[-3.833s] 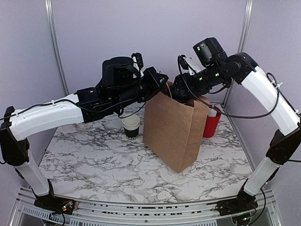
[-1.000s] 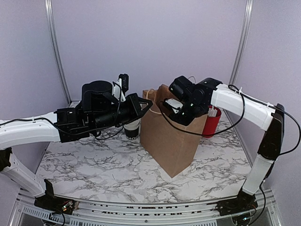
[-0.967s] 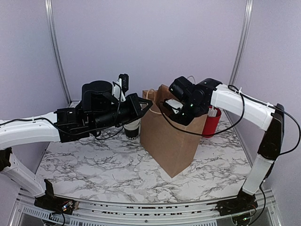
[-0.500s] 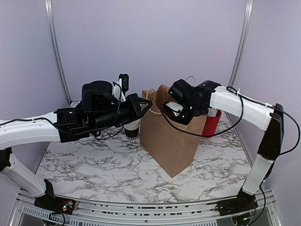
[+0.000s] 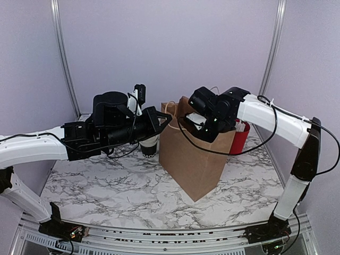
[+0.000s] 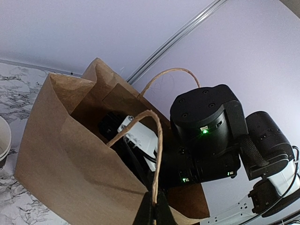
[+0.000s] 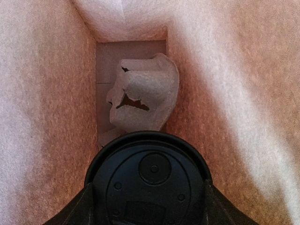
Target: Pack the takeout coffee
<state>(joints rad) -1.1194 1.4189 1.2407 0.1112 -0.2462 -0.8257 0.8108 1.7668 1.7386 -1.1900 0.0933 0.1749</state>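
While left gripper [image 6: 152, 214] pinches the handle [image 6: 158, 150] so the bag [image 6: 70, 154] stays open | right gripper [image 7: 149, 199] is clamped round the takeout coffee [image 7: 150, 178], inside the bag

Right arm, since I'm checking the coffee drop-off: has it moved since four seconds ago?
Yes. The right arm came down and left: its wrist was above the rim of the paper bag and now dips into its mouth.

Left arm [image 5: 37, 146]: white shell links, black joints, bulky black wrist with a round motor housing. Right arm [image 5: 268, 119]: same white-and-black build, thin black cable [image 5: 239, 152] looping loose under it, green LEDs [image 6: 202, 131] and small screws on the black wrist. Fingers [image 6: 143, 218] black.
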